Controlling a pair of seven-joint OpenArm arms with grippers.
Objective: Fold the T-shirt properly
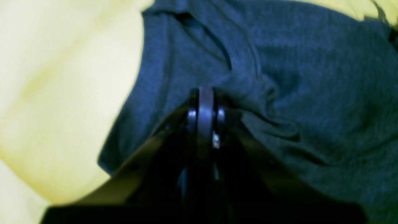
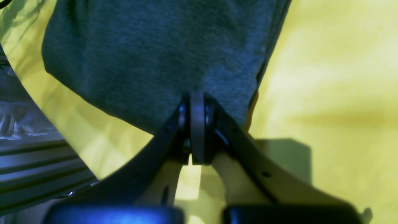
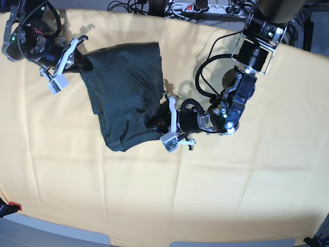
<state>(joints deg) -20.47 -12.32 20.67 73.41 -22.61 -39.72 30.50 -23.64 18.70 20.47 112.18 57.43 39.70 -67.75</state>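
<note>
The T-shirt (image 3: pixel 123 92) lies folded into a dark teal-grey bundle on the yellow table cover (image 3: pixel 164 190), left of centre. My left gripper (image 3: pixel 160 122) is shut on the bundle's right edge, where the cloth bunches into wrinkles around the fingers (image 1: pixel 205 102). At the bundle's far-left corner my right gripper (image 3: pixel 83 63) is shut on the fabric, its tips (image 2: pixel 196 104) pinching the shirt's edge (image 2: pixel 161 62). In the left wrist view the T-shirt (image 1: pixel 279 93) shows a curved seam near its top.
Cables and a power strip (image 3: pixel 200 7) run along the table's far edge. A dark ridged surface (image 2: pixel 34 174) shows beyond the table's edge in the right wrist view. Bare yellow cover stretches across the near half and the right side.
</note>
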